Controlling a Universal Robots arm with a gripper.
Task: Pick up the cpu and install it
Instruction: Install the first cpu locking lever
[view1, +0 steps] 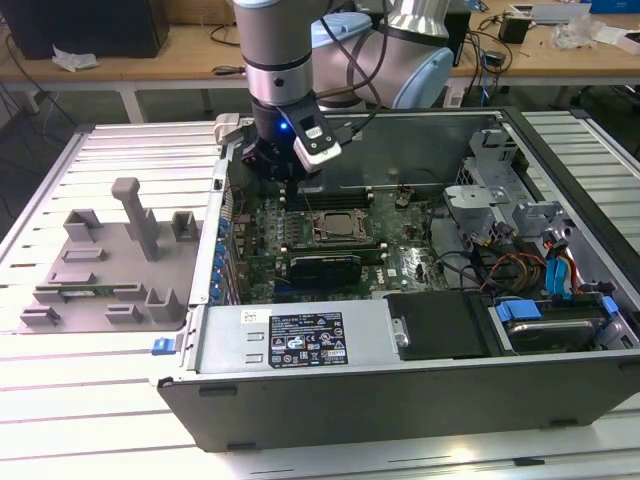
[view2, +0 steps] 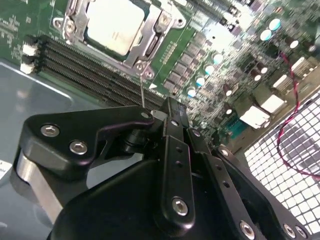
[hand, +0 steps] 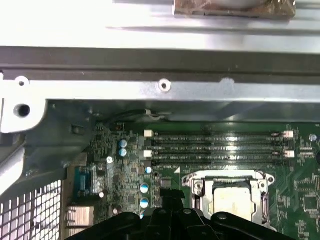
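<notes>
Your claw (view2: 168, 113) hangs clenched inside the open computer case (view1: 400, 400) on the table (view1: 90, 420), just above the motherboard (hand: 125, 175). Nothing is pinched between its tips. The cpu (view2: 117, 27) lies flat in the socket frame (view2: 150, 47), just beside the claw, apart from it, with the memory slots (hand: 215, 145) alongside.
</notes>
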